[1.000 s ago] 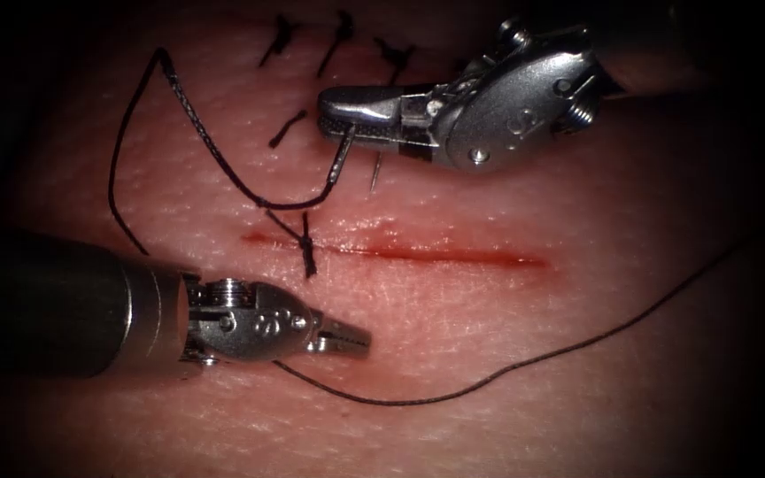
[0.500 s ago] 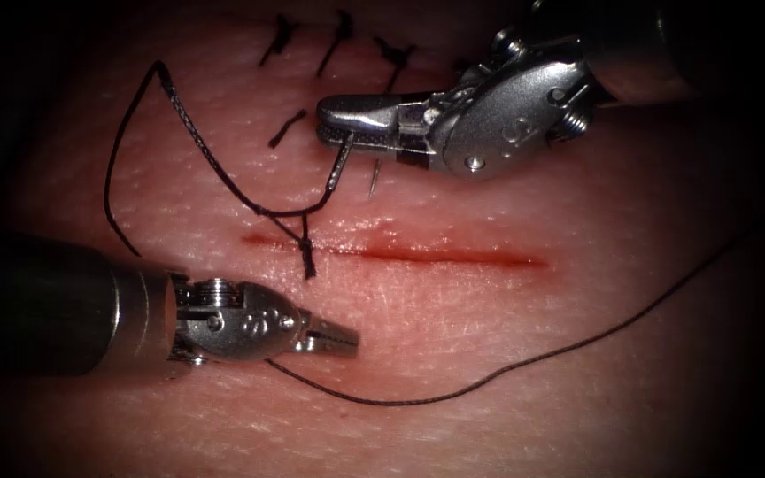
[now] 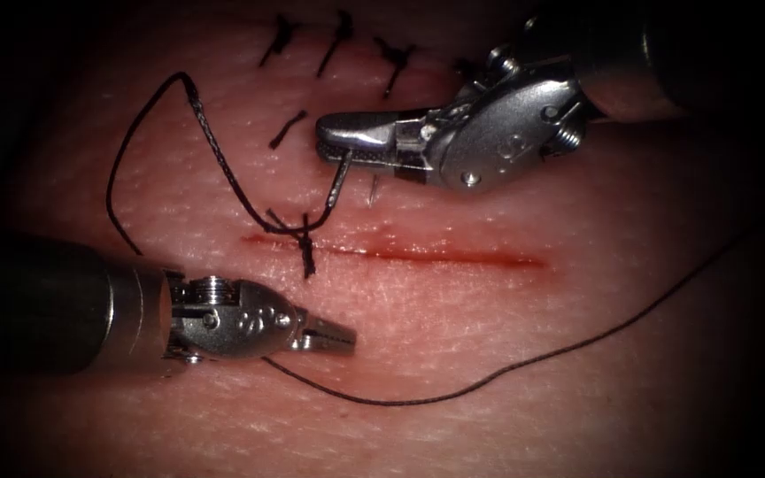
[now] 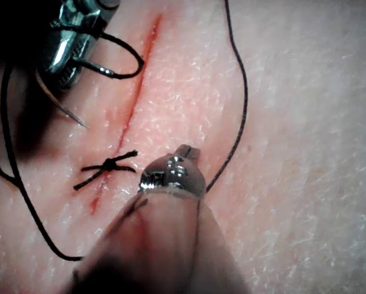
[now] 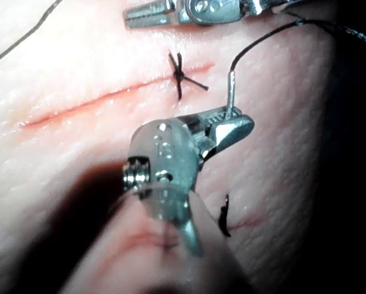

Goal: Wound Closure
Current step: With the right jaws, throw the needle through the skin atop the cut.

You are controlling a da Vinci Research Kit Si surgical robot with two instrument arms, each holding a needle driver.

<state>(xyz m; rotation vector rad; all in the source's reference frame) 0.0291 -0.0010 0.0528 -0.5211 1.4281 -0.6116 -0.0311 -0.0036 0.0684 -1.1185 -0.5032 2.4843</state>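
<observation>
the tissue [image 3: 577, 372] fills the endoscope view, its cut [image 3: 436, 255] running from about 9 to 3 o'clock through the middle, red fluid [image 3: 489, 258] along it. one knot [image 3: 305, 241] sits on the cut's left part, with short cut ends [image 3: 310, 262] sticking out toward 6. at 12 o'clock a row of older stitches [image 3: 338, 35] crosses the tissue, with one loose thread bit [image 3: 287, 129] below them. nothing stands between the tools and the cut.

the left tool [image 3: 334, 335] lies at 7 o'clock, below the cut, jaws together, holding nothing as far as i can see; the thread [image 3: 453, 391] passes just under it and runs on toward 3. in the left wrist view its tip [image 4: 182, 160] is beside the thread [image 4: 241, 110].

the thread loop [image 3: 148, 124] arcs from 9 up toward 11 and back down to the knot.

the right tool [image 3: 338, 134] sits at 1 o'clock above the cut, jaws closed on the needle [image 3: 340, 177] near its thread end; the needle hangs clear of the tissue, its tip [image 3: 372, 190] showing under the jaws. the right wrist view shows the needle [image 5: 231, 92] clamped at the jaw tips [image 5: 235, 125].

against the earlier frames, the loop's top has shifted toward the right and the thread near the knot lies slacker; the left tool has drawn slightly back toward 9.
</observation>
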